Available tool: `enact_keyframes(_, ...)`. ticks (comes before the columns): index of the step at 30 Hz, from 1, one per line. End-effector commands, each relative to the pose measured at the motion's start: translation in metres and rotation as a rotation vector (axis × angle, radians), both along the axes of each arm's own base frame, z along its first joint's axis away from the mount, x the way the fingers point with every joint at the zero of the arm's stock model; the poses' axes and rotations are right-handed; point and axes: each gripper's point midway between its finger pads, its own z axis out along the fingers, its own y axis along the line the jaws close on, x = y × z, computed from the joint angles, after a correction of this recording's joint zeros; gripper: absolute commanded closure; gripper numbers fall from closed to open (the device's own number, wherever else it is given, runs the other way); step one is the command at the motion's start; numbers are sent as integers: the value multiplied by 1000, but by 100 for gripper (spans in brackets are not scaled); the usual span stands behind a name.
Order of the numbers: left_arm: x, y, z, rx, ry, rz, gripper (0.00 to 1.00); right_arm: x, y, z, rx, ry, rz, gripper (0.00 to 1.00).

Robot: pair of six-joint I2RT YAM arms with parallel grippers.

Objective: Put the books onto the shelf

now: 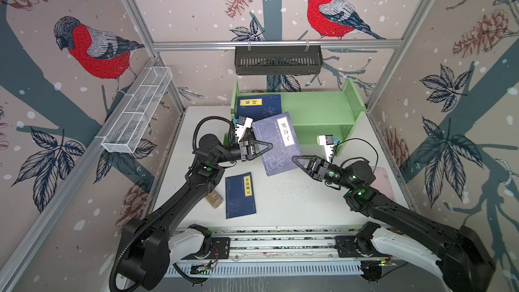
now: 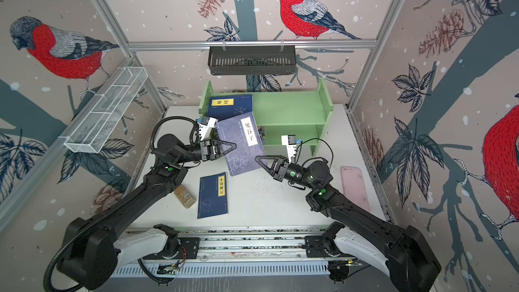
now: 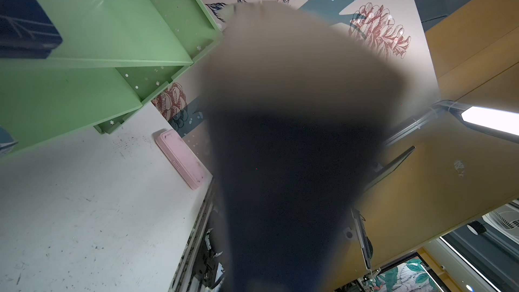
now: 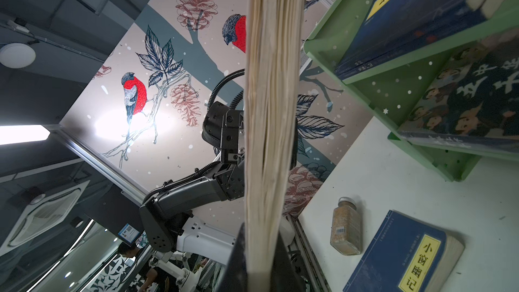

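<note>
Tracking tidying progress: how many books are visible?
4: navy book on the shelf's top tier; cartoon-cover book on lower tier; white-label book held by left end effector and right end effector; second navy book on table. Others may be hidden.

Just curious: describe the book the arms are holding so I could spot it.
Find the light green shelf at the back of the table. In front of it, held up by both arms' jaws, is the grey-blue book. Its label is white; the shelved navy book and the navy book lying on the table have yellow ones.
</note>
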Motion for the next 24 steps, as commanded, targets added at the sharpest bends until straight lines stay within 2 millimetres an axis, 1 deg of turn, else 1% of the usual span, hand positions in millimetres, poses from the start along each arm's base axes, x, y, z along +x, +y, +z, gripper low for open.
enact_keyframes(1,1,10,16,-53,-71,41,100,-20,-5,27,96,-94,83,99)
enact_keyframes(4,-1,12,14,-54,-77,43,100,-29,-4,30,126,-100,143,100)
enact_keyframes(7,-2,12,12,-55,-74,43,100,-39,-5,39,172,-126,201,100)
enact_keyframes(13,-2,12,11,-57,-76,41,100,-50,0,48,198,-150,270,100)
enact_keyframes(18,1,12,0,-41,-52,60,100,-59,4,57,211,-181,307,100)
enact_keyframes(24,5,13,-8,-28,-34,81,100,-58,11,53,185,-168,312,100)
